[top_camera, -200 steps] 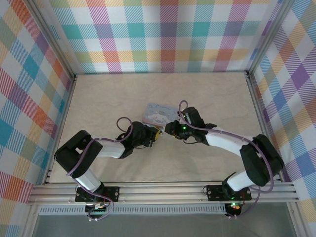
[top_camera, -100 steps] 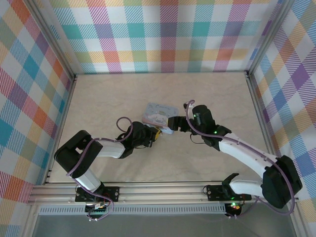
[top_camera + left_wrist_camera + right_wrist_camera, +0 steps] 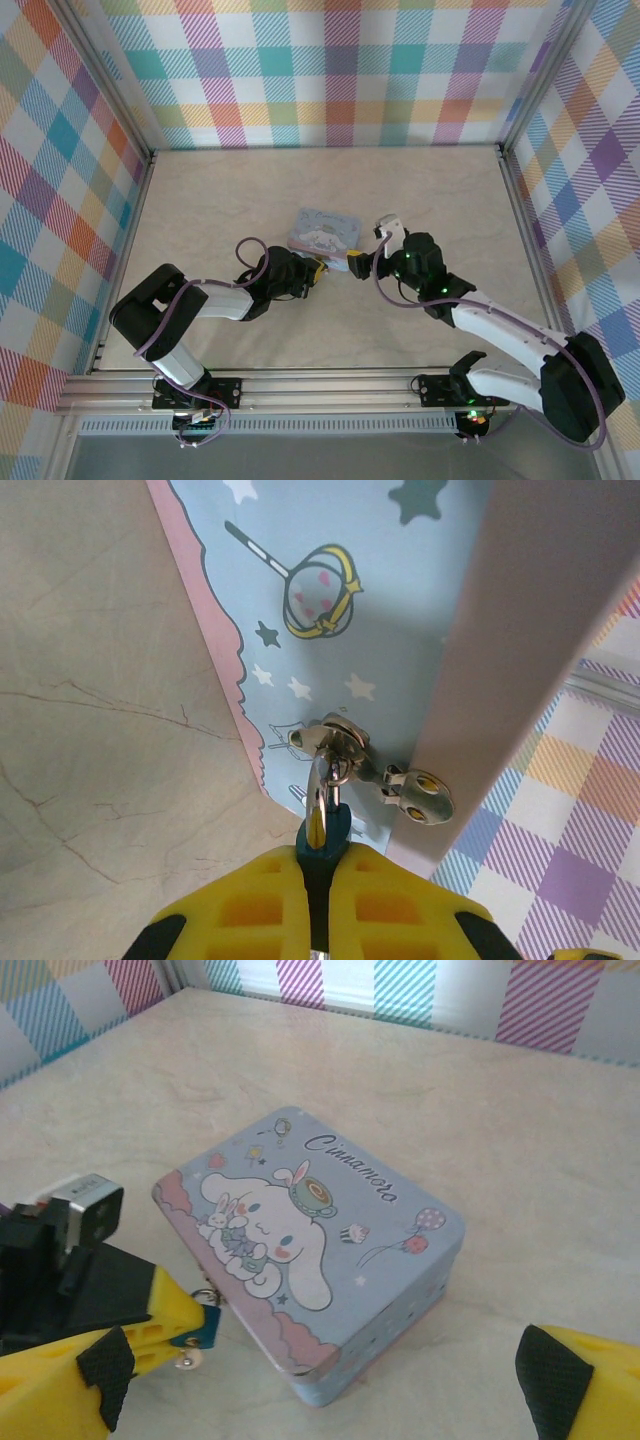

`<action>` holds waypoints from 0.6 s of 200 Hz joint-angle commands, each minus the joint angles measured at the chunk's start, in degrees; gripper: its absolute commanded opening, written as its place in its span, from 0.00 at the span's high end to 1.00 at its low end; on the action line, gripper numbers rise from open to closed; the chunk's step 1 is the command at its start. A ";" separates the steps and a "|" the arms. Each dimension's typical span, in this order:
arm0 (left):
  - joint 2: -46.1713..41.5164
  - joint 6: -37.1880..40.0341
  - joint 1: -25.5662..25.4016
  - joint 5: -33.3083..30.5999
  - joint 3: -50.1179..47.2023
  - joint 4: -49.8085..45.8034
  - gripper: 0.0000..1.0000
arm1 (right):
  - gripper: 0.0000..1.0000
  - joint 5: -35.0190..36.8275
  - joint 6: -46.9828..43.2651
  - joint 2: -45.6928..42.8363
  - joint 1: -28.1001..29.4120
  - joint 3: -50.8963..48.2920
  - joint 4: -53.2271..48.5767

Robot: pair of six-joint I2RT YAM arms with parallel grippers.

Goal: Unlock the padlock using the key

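Observation:
The padlock (image 3: 326,842) is a tiny teal lock whose silver shackle passes through the clasp (image 3: 338,742) on the side of the pale blue cartoon tin (image 3: 330,1210). My left gripper (image 3: 322,870) is shut on the padlock's body with its yellow fingers. A small silver key (image 3: 417,794) sticks out of the padlock's bottom, free of both grippers. In the right wrist view the padlock (image 3: 205,1327) and the key (image 3: 188,1360) sit midway along the tin's near left side. My right gripper (image 3: 330,1400) is open, holds nothing, and hovers just short of the tin. From above, the left gripper (image 3: 316,268) and the right gripper (image 3: 360,262) flank the tin's (image 3: 325,228) near edge.
The tin lies near the middle of the pale marble-patterned table (image 3: 220,200). Checked walls (image 3: 330,70) enclose the table at the back and both sides. Open table spreads behind the tin and off to the right.
The right arm has drawn back to the right and upward, its gripper moving away from the padlock. The left arm and the tin have stayed put.

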 commanded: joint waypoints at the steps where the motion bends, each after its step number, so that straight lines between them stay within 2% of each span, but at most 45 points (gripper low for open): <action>1: -1.78 -1.28 -0.49 -0.34 0.55 -1.56 1.00 | 0.00 0.84 -9.80 2.41 -0.18 1.64 3.14; 55: -2.98 -1.82 -0.55 -0.24 0.77 -3.75 1.00 | 0.00 -9.91 -23.96 5.79 0.04 1.21 3.97; 120: -3.64 -2.26 -0.49 0.07 1.42 -5.70 1.00 | 0.00 -12.75 -44.00 5.55 3.04 -0.99 0.91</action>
